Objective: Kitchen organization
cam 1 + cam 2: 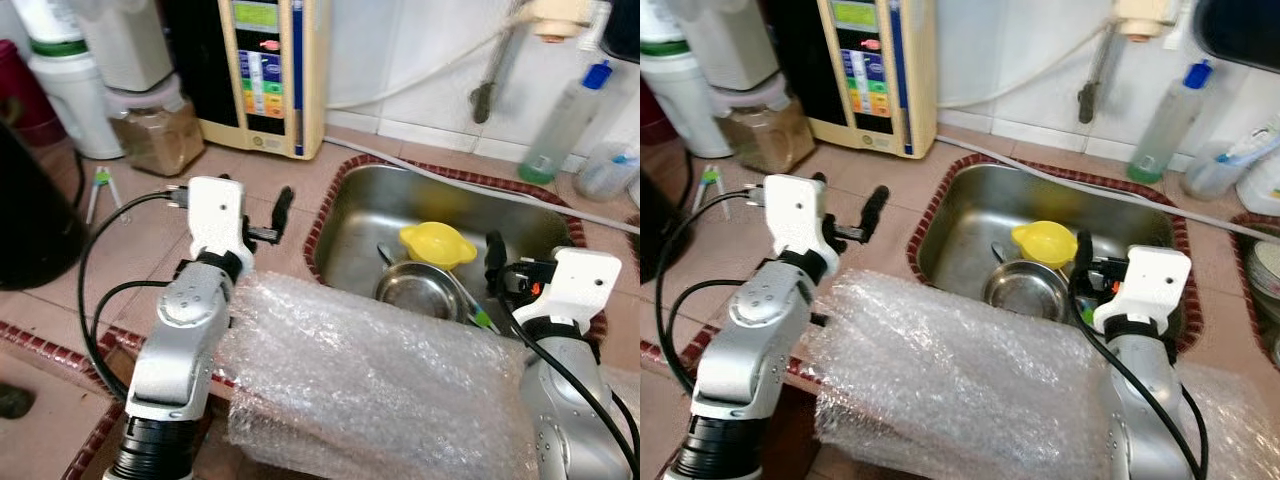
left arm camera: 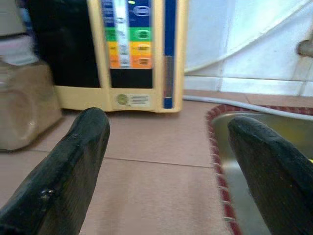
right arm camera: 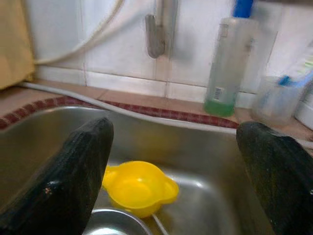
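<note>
A steel sink [image 1: 356,222] is set into the tiled counter. A yellow plastic cup [image 1: 437,243] lies in it, partly over a steel bowl [image 1: 420,292]. My left gripper [image 1: 256,203] hovers over the counter just left of the sink, open and empty; in the left wrist view its fingers [image 2: 73,161] frame bare tile. My right gripper [image 1: 522,268] hangs over the sink's right side, also open and empty. In the right wrist view the yellow cup [image 3: 139,187] lies low between its fingers [image 3: 73,176]. A sheet of bubble wrap [image 1: 370,385] drapes over the counter's front edge between my arms.
A cream water machine [image 1: 265,70] and a jar of brown powder [image 1: 155,135] stand at the back left. A dark vessel [image 1: 30,215] sits far left. A bottle of green liquid [image 1: 560,125] stands behind the sink. A hose [image 1: 470,185] runs along its back rim.
</note>
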### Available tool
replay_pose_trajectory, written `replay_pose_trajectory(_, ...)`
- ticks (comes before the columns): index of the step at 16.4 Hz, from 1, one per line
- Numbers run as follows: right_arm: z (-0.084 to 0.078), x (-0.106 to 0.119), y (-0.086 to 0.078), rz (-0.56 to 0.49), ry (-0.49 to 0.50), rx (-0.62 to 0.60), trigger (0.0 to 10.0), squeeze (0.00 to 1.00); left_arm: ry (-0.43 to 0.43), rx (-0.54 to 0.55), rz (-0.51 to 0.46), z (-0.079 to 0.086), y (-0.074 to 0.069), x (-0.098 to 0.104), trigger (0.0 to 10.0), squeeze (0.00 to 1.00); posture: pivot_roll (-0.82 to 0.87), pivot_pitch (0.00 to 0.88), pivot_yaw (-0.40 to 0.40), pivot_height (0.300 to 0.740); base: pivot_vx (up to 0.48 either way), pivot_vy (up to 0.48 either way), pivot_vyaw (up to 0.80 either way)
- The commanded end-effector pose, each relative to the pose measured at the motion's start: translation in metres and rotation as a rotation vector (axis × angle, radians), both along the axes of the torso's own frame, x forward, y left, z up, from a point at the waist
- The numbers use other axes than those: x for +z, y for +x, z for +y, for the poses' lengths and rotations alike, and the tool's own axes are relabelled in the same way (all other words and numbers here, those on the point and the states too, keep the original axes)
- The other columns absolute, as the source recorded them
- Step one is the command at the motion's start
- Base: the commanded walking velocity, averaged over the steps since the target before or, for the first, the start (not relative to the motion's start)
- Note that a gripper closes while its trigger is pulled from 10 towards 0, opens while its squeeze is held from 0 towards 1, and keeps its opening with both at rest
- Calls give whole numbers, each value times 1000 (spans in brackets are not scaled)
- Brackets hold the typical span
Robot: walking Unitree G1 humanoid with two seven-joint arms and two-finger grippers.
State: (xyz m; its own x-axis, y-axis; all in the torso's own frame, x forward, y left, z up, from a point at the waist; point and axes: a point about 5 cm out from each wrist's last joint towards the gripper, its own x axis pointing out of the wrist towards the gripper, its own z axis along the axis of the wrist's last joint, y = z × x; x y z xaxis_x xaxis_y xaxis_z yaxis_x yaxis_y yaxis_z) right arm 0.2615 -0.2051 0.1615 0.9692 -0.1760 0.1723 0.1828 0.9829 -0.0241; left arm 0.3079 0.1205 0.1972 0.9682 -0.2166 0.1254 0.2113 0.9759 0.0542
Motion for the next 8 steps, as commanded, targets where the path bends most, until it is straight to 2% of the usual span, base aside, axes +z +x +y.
replay_pose_trajectory(1, 1, 6, 1, -24, -9, -1, 10000, 0, -4, 2, 7, 2, 0, -1, 10000, 0, -1, 40, 25, 740, 0, 0, 0)
replay_pose_trajectory(8, 6, 4, 0, -20, -2, 22, 10000, 0, 16, 31, 34, 3, 0, -8, 10000, 0, 1, 51, 23, 740, 0, 0, 0)
